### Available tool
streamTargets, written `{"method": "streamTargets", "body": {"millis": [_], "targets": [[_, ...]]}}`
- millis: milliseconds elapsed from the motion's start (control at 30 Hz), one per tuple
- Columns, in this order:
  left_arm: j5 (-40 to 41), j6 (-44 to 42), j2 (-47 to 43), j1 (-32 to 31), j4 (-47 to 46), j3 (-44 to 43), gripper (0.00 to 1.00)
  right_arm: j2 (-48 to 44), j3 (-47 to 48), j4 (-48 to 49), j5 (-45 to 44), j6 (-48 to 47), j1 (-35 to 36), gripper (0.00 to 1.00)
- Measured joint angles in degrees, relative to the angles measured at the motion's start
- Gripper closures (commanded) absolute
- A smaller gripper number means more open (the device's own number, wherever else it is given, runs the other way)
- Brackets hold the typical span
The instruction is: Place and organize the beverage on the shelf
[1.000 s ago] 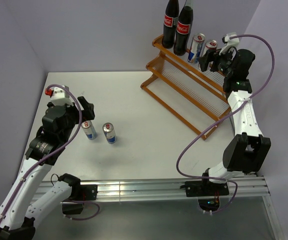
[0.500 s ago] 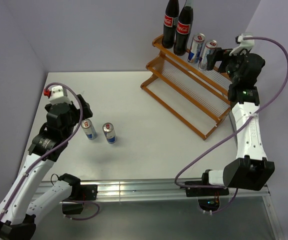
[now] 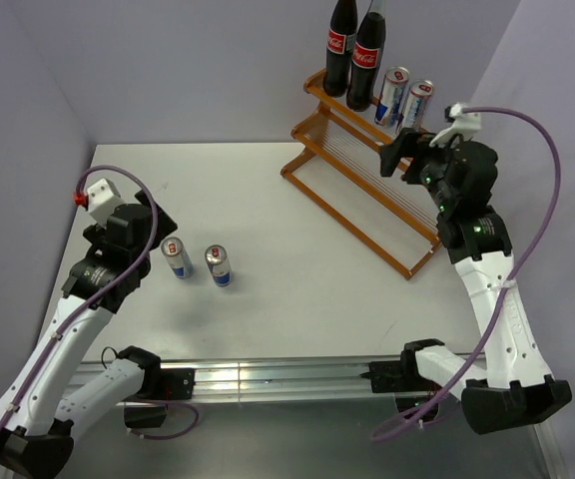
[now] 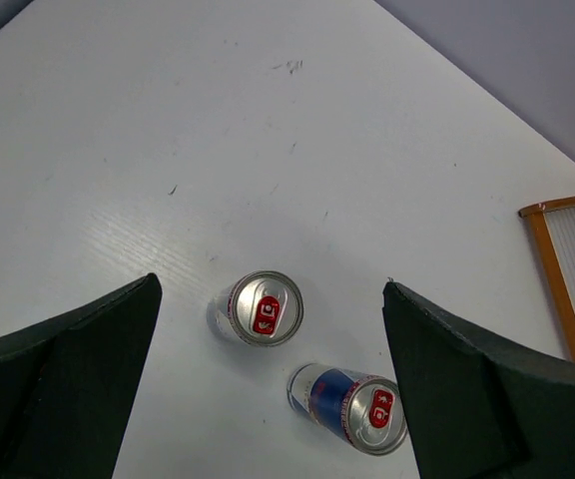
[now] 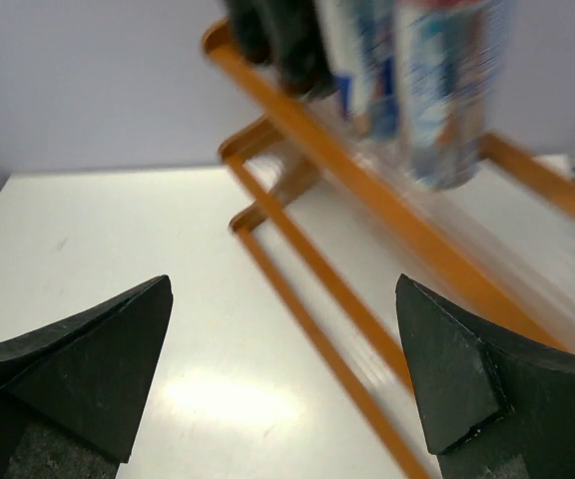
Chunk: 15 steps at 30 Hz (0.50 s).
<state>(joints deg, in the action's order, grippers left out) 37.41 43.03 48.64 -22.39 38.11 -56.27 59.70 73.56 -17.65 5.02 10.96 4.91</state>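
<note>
Two cola bottles [image 3: 367,58] are standing at the far end of the upper tier of the shelf [image 3: 347,225]. Two shelved cans [image 3: 395,95] are standing just beside them on the same tier. Two table cans [image 3: 218,265] are standing upright on the table [image 3: 268,170], close together and well apart from the shelf. The left gripper [image 4: 270,287] is hovering over the table cans, jaws spread fully and gripping nothing. The right gripper [image 5: 284,284] is hanging in front of the shelf, jaws also spread wide and gripping nothing.
</note>
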Motion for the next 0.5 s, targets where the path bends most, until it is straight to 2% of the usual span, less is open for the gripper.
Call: {"method": "streamTargets", "body": {"millis": [100, 267, 400, 500], "targets": [[-0.07, 2.36, 1.42, 0.0, 0.94, 0.0, 0.0, -0.42, -0.87, -2.78, -3.65, 0.24, 6.86, 0.0], [-1.84, 4.76, 7.54, 0.09, 2.25, 0.0, 0.0, -2.43, -8.26, -3.26, -7.65, 0.79, 17.05, 0.0], [-4.46, 5.81, 12.39, 0.09, 2.86, 0.0, 0.01, -2.29, -12.22, -2.45, -7.69, 1.55, 20.52, 0.0], [-5.66, 6.6, 14.29, 0.09, 3.15, 0.0, 0.02, -3.56, -17.31, 1.81, -2.8, 3.04, 21.16, 0.0]]}}
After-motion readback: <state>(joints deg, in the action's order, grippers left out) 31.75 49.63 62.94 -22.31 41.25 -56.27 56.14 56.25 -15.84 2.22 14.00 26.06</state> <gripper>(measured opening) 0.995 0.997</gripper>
